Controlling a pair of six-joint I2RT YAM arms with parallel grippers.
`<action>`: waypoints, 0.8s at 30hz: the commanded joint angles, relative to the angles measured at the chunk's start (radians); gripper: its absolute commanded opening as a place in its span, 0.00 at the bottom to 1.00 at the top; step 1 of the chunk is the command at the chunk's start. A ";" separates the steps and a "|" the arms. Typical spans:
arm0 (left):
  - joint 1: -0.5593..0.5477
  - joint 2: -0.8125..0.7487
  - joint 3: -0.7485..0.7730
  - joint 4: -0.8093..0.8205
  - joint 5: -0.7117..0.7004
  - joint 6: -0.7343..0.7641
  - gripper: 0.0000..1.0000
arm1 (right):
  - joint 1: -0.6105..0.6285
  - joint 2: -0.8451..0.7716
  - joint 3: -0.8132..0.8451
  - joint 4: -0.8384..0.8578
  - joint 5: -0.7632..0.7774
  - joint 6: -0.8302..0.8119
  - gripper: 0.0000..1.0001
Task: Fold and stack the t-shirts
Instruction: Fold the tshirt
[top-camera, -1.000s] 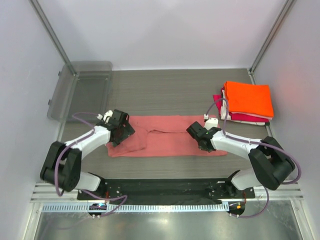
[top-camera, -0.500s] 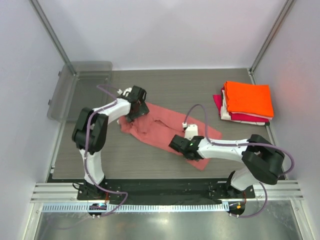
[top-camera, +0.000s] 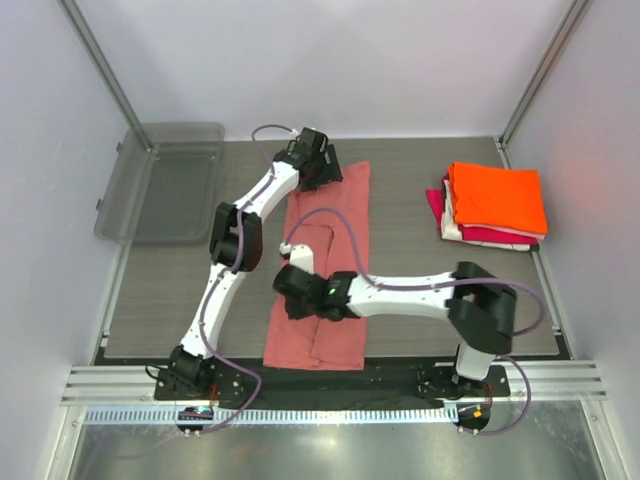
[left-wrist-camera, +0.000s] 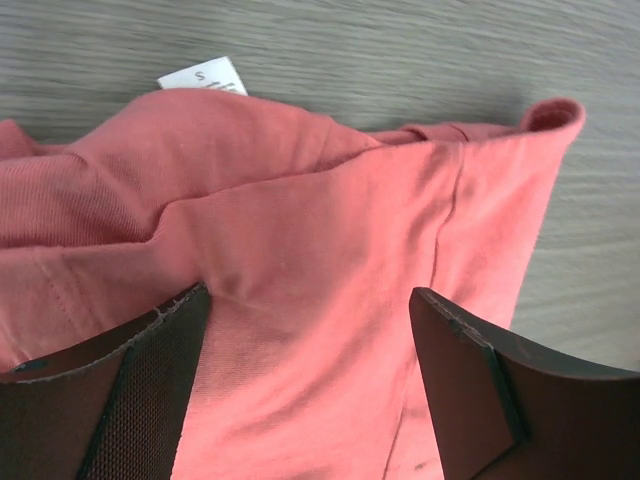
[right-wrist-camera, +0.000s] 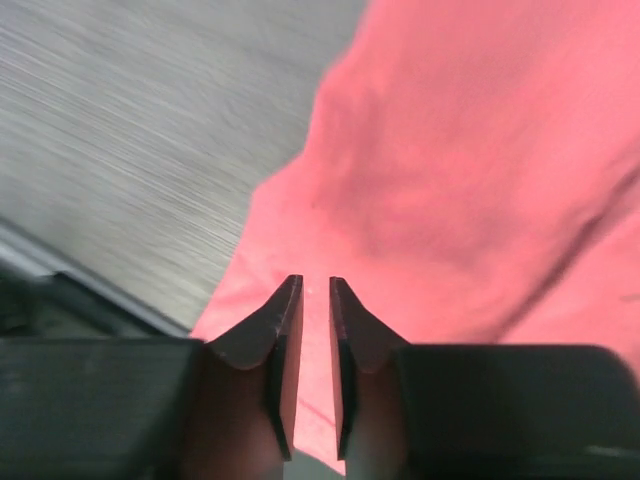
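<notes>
Soft salmon-pink cotton t-shirt (top-camera: 350, 200) flat on the grey surface (top-camera: 420, 270), left of the folded orange-topped stack (top-camera: 495, 200). Left gripper (left-wrist-camera: 310, 330) jaws wide over it; right gripper (right-wrist-camera: 308, 285) jaws narrow (grip indeterminable). Likely limp, light: pinch corners.

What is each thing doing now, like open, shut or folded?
Salmon-pink shirt: folded into a long strip, lying flat.
Orange shirt: folded, on top of the others.
White shirt: folded, under the orange one.
Magenta-red shirt: folded, beneath them.
Grey tray: open side up.
Left gripper: open, over the strip's far end.
Right gripper: fingers almost together; grip unclear.
</notes>
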 joint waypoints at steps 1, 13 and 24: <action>0.028 0.005 -0.021 0.038 0.143 0.025 0.82 | -0.108 -0.214 -0.039 0.071 -0.076 -0.106 0.25; 0.060 -0.473 -0.436 0.242 0.106 0.176 1.00 | -0.707 -0.351 -0.214 0.113 -0.435 -0.230 0.52; 0.062 -0.699 -0.811 0.185 0.060 0.160 0.96 | -0.919 -0.001 0.013 0.208 -0.561 -0.215 0.69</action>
